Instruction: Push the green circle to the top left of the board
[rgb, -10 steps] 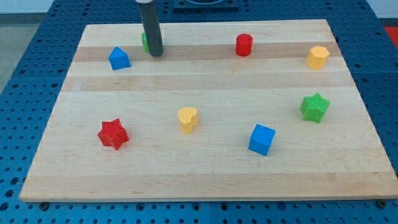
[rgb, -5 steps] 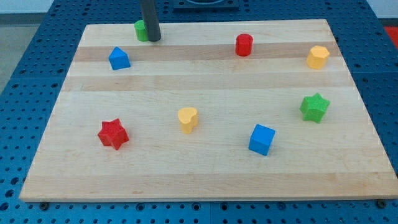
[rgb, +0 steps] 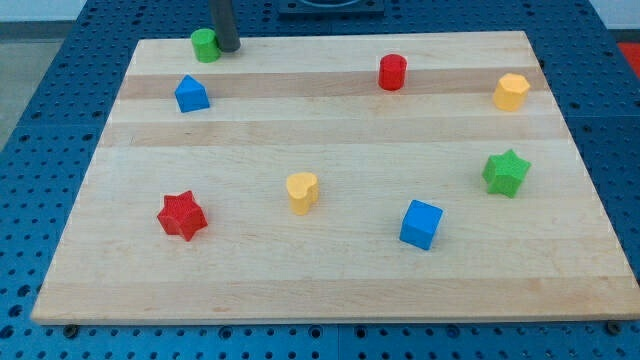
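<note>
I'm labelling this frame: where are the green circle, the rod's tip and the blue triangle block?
green circle (rgb: 205, 45), camera view, on its top face
my tip (rgb: 228, 47), camera view, the rod's very end
blue triangle block (rgb: 191, 94), camera view, on its front face

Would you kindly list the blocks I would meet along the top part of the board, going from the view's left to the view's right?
blue block → green circle → my tip, against the green circle's right side → red cylinder → yellow block
</note>
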